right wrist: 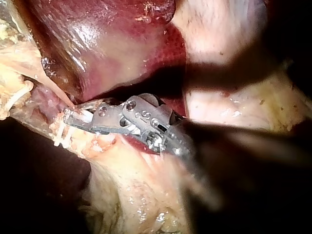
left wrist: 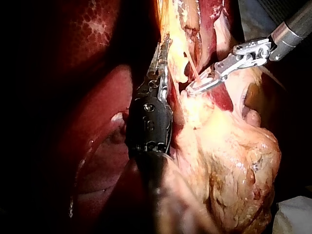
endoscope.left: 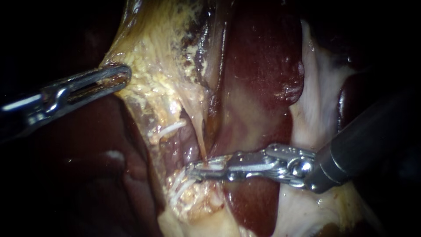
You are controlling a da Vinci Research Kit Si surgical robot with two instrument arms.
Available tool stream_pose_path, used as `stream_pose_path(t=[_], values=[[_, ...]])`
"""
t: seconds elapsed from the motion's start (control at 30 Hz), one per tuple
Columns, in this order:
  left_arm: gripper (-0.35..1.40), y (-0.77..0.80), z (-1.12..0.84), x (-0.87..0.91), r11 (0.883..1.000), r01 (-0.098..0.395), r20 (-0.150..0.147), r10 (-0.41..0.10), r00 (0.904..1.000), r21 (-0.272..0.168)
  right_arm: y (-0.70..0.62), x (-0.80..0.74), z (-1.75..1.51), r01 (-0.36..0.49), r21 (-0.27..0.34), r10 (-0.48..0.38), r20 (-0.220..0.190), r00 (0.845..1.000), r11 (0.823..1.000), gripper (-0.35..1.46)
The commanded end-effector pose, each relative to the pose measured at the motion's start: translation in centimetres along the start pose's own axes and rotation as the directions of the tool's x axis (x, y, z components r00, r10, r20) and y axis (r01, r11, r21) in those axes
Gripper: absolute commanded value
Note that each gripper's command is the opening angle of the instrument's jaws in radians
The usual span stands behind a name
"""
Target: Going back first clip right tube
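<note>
Here right instrument [endoscope.left: 196, 169] tip meets thin tube [endoscope.left: 200, 131]

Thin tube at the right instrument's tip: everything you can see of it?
The tube is a thin, glossy, pale pink strand, pulled straight and taut. It runs from yellow fatty tissue above steeply down to the right instrument, meeting the metal at its tip; its lower end is hidden there. Dark red liver lies just beside it.

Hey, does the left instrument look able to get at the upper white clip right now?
Probably not: the left instrument seems clamped on fatty tissue, apart from the clip; it would have to release first.
</note>
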Motion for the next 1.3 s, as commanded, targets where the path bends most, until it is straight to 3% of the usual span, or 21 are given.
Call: stream_pose_path(t=[0.03,0.17,0.3,0.43,0.73,1.3], values=[[-0.35,0.0,0.0,0.0,1.0,0.0,0.001,0.0,1.0,0.001,0.0,0.0,0.0,0.0,0.002,0.0,0.0,1.0,1.0,-0.35],[-0.35,0.0,-0.01,0.01,1.0,-0.001,0.001,0.001,1.0,0.001,0.0,0.0,0.0,0.0,0.003,0.0,0.0,1.0,1.0,-0.31],[-0.35,0.01,-0.01,0.01,1.0,-0.001,0.001,0.001,1.0,0.001,0.01,0.0,0.0,0.013,0.01,-0.012,-0.006,1.0,1.0,0.34],[-0.35,0.01,-0.01,0.01,1.0,0.0,0.003,0.0,1.0,0.002,0.02,-0.01,0.0,0.078,-0.004,-0.078,-0.024,0.997,0.997,0.57],[-0.35,0.01,-0.01,0.01,1.0,-0.001,0.0,0.001,1.0,0.001,0.03,0.01,-0.14,0.271,-0.018,-0.272,-0.044,0.961,0.962,0.6],[-0.35,0.04,-0.01,0.01,1.0,-0.001,0.0,0.001,1.0,0.002,0.02,-0.01,-0.5,0.336,-0.009,-0.336,-0.051,0.94,0.942,0.6]])
